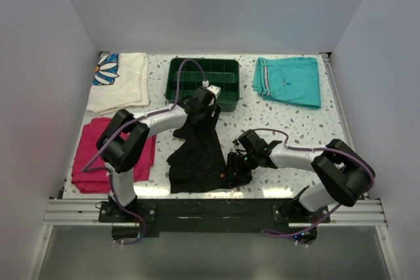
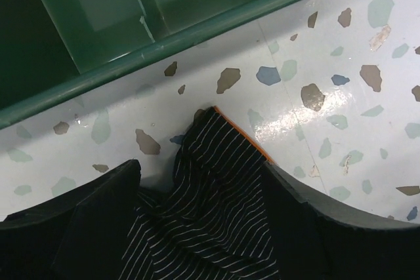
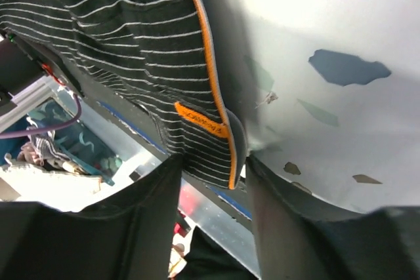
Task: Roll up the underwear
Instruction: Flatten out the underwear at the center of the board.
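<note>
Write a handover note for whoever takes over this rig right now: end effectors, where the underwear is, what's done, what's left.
Left end effector: open, jaws astride the orange-edged far hem of the underwear, just short of the green tray.
Right end effector: closing on the waistband beside the orange tag, at the garment's near right edge.
Underwear: lies loose and crumpled mid-table, between the two arms.
Done: an end effector is placed at each end; no roll is visible.
Left: the whole roll.
</note>
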`<action>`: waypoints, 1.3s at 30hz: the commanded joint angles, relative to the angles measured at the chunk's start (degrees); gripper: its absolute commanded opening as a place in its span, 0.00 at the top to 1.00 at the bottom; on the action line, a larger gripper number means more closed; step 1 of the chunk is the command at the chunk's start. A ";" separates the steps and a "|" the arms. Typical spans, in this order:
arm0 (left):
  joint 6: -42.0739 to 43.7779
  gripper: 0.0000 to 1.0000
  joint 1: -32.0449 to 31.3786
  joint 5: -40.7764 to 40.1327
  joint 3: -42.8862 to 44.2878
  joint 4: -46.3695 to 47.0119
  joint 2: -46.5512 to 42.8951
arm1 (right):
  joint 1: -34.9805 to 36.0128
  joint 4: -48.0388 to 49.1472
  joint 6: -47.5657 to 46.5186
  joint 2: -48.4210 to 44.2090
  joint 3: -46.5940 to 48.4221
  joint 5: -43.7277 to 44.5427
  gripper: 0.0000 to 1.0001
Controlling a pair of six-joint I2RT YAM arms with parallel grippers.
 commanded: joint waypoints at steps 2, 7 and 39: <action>3.77 0.26 0.49 1.05 3.13 1.40 1.52 | 0.37 -0.09 -0.19 1.34 0.22 4.77 0.60; 4.21 0.45 0.49 1.14 3.39 1.05 2.67 | 0.37 -1.67 -0.72 1.25 0.75 6.10 0.89; -10.81 1.00 -3.63 -3.94 -5.05 -6.85 -41.35 | -2.09 -47.81 -30.50 -18.16 43.72 37.76 1.00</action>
